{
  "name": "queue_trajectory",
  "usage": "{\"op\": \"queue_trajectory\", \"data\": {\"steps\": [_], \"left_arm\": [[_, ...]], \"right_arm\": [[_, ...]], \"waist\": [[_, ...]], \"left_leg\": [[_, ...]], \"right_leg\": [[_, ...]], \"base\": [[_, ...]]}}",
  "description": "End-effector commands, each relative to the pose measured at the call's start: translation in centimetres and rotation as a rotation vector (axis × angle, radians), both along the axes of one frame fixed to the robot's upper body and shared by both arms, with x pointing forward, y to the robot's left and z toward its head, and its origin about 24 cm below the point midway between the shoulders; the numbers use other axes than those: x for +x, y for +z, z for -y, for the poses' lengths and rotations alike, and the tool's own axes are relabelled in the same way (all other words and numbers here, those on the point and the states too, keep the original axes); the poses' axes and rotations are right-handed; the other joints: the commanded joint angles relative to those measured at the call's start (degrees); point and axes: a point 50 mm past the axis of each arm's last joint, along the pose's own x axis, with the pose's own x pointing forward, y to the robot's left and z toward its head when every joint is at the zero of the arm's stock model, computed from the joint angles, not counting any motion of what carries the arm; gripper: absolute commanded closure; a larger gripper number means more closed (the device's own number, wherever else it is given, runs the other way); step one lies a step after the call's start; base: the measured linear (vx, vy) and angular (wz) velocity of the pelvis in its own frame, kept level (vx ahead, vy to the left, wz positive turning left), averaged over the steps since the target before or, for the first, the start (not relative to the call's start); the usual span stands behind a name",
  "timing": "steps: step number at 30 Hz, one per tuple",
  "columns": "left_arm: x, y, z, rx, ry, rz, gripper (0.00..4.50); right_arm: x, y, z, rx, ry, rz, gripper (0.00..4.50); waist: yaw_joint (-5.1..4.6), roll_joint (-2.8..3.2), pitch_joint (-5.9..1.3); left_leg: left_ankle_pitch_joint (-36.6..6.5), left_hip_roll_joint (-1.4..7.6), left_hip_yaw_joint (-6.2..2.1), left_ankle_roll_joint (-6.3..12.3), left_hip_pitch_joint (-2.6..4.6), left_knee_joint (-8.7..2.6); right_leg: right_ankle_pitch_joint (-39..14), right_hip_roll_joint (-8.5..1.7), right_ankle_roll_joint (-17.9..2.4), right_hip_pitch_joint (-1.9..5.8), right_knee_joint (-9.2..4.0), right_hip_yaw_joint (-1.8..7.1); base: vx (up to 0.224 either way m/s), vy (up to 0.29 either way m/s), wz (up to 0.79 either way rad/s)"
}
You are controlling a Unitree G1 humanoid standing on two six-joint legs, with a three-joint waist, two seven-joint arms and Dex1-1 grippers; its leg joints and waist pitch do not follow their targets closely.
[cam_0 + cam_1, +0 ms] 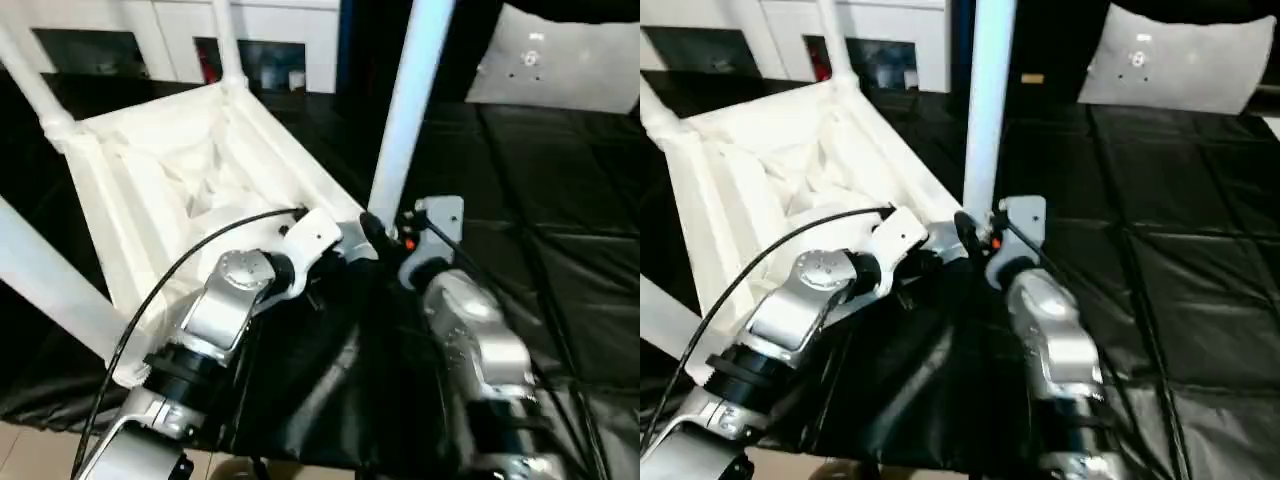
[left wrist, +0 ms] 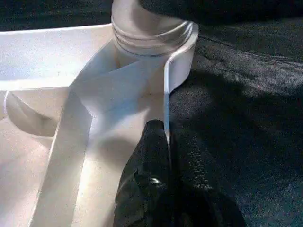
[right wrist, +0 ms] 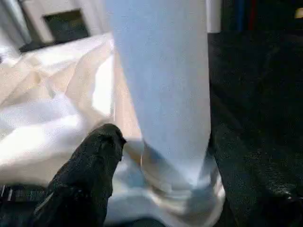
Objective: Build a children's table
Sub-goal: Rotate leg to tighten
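Here, left end effector [image 2: 163, 189] pinching tabletop [image 2: 57, 61] rim

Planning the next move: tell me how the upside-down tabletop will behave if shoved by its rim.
The tabletop looks like thin ribbed plastic, so probably light and fairly stiff. On the black cloth it would likely slide, perhaps bunching the fabric. Its upright legs may make it tip somewhat.

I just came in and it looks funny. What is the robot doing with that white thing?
It is building a little table. The tabletop lies upside down on a black sheet, with legs sticking up. The left gripper pinches the tabletop's edge by a corner. The right gripper sits around the bottom of the nearest leg.
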Motion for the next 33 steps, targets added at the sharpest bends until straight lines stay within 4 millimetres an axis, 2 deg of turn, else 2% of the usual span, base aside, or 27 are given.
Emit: {"op": "queue_trajectory", "data": {"steps": [1,2,4,6,9,10,12,13,15,16,17,20,22,24,27,29,33], "left_arm": [[-0.7,-0.2,0.1,0.016,-0.099,0.004,4.50],[-0.8,-0.4,-0.5,0.030,-0.117,-0.006,4.50],[-1.2,-0.6,-1.3,0.044,-0.161,-0.023,4.50],[-1.3,-0.8,-1.8,0.054,-0.185,-0.030,4.50],[-1.9,-1.2,-3.3,0.062,-0.289,-0.068,4.50],[-2.2,-1.3,-3.6,0.064,-0.328,-0.086,4.50],[-2.7,-1.4,-4.4,0.088,-0.437,-0.100,4.50],[-2.8,-1.4,-4.7,0.096,-0.459,-0.103,4.50],[-3.0,-1.4,-5.2,0.100,-0.504,-0.120,4.50],[-3.1,-1.3,-5.3,0.102,-0.520,-0.125,4.50],[-3.2,-1.3,-5.5,0.112,-0.547,-0.137,4.50],[-3.6,-0.9,-6.0,0.152,-0.642,-0.165,4.50],[-3.7,-0.8,-6.2,0.165,-0.673,-0.171,4.50],[-3.7,-0.6,-6.2,0.175,-0.699,-0.175,4.50],[-3.7,-0.5,-6.1,0.177,-0.729,-0.175,4.50],[-3.7,-0.4,-5.8,0.176,-0.739,-0.169,4.50],[-3.7,-0.4,-5.7,0.175,-0.746,-0.167,4.50]], "right_arm": [[-0.6,0.3,0.1,0.004,0.128,0.036,1.00],[-0.7,0.5,1.0,-0.001,0.157,0.050,0.95],[-0.9,0.9,2.0,-0.023,0.227,0.076,0.88],[-1.1,1.1,2.6,-0.038,0.276,0.083,0.69],[-1.4,1.8,4.4,-0.080,0.434,0.082,0.45],[-1.5,1.9,4.6,-0.099,0.475,0.085,0.25],[-1.8,2.2,5.0,-0.127,0.603,0.077,0.25],[-1.9,2.2,5.1,-0.137,0.649,0.073,0.25],[-2.4,2.3,5.2,-0.137,0.764,0.054,0.25],[-2.5,2.3,5.2,-0.137,0.788,0.048,0.25],[-2.5,2.4,5.2,-0.140,0.825,0.042,0.49],[-2.3,2.2,5.1,-0.150,0.903,0.011,0.63],[-2.2,2.1,5.0,-0.153,0.920,0.002,0.92],[-2.1,2.0,4.9,-0.150,0.949,-0.008,0.92],[-2.0,2.1,4.6,-0.141,0.978,-0.010,1.34],[-2.1,2.1,4.4,-0.133,0.997,-0.013,1.37],[-2.2,2.1,4.2,-0.121,1.027,-0.021,1.72]], "waist": [[0.13,0.05,-3.72],[0.15,-0.19,-3.63],[0.12,-0.16,-3.71],[0.05,-0.02,-3.70],[0.17,-0.18,-3.78],[0.20,-0.20,-3.82],[0.35,-0.09,-3.69],[0.36,-0.19,-3.73],[0.67,-0.08,-3.61],[0.79,-0.10,-3.69],[1.13,-0.11,-3.73],[1.47,-0.26,-3.86],[1.59,-0.24,-3.83],[1.76,-0.28,-3.83],[2.09,-0.29,-3.90],[2.24,-0.38,-3.92],[2.41,-0.50,-3.83]], "left_leg": [[-8.92,1.32,-0.17,4.34,0.08,-3.12],[-9.59,1.30,-0.28,4.44,-0.04,-3.17],[-9.47,1.35,-0.25,4.63,-0.01,-3.11],[-8.66,1.45,-0.17,4.90,0.06,-3.06],[-8.36,1.43,-0.21,5.97,0.02,-2.95],[-8.45,1.49,-0.16,6.13,0.12,-2.92],[-9.59,1.52,-0.18,6.32,0.26,-2.97],[-9.67,1.56,-0.20,6.26,0.22,-2.99],[-10.21,1.79,-0.05,6.20,0.58,-3.00],[-10.09,1.81,-0.08,6.23,0.57,-3.01],[-9.55,1.97,0.00,6.26,0.77,-3.01],[-7.98,1.98,-0.02,6.27,0.53,-2.99],[-7.99,1.97,0.09,6.09,0.61,-2.95],[-8.07,2.00,0.10,5.82,0.59,-2.95],[-7.48,2.07,0.15,5.75,0.65,-2.89],[-7.17,2.06,0.16,5.87,0.58,-2.86],[-7.48,2.03,0.13,5.60,0.53,-2.92]], "right_leg": [[-9.66,-3.53,-12.14,3.44,-4.15,2.45],[-11.38,-3.51,-11.60,3.69,-4.27,2.39],[-11.41,-3.55,-11.59,3.72,-4.24,2.44],[-10.47,-3.50,-12.16,3.46,-4.14,2.46],[-8.95,-3.45,-13.35,3.72,-3.93,2.33],[-8.86,-3.46,-13.40,3.68,-3.96,2.37],[-10.99,-3.57,-13.59,3.49,-4.14,2.26],[-11.28,-3.55,-13.43,3.57,-4.07,2.25],[-11.84,-3.63,-13.74,3.21,-4.11,2.37],[-11.69,-3.62,-13.83,3.32,-4.07,2.34],[-10.94,-3.64,-14.15,3.12,-3.97,2.43],[-8.07,-3.68,-15.28,3.35,-3.40,2.33],[-8.51,-3.71,-15.40,3.28,-3.40,2.37],[-8.80,-3.75,-15.35,3.36,-3.39,2.36],[-7.79,-3.74,-15.51,3.31,-3.23,2.38],[-7.07,-3.74,-15.57,3.39,-3.11,2.37],[-8.39,-3.77,-15.22,3.37,-3.22,2.34]], "base": [[0.000,0.000,0.00],[0.000,0.000,0.00],[0.000,0.000,0.00],[0.000,0.000,0.00],[0.000,0.000,0.00],[0.000,0.000,0.00],[0.000,0.000,0.00],[0.000,0.000,0.00],[0.000,0.000,0.00],[0.000,0.000,0.00],[0.000,0.000,0.00],[0.000,0.000,0.00],[0.000,0.000,0.00],[0.000,0.000,0.00],[0.000,0.000,0.00],[0.000,0.000,0.00],[0.000,0.000,0.00]]}}
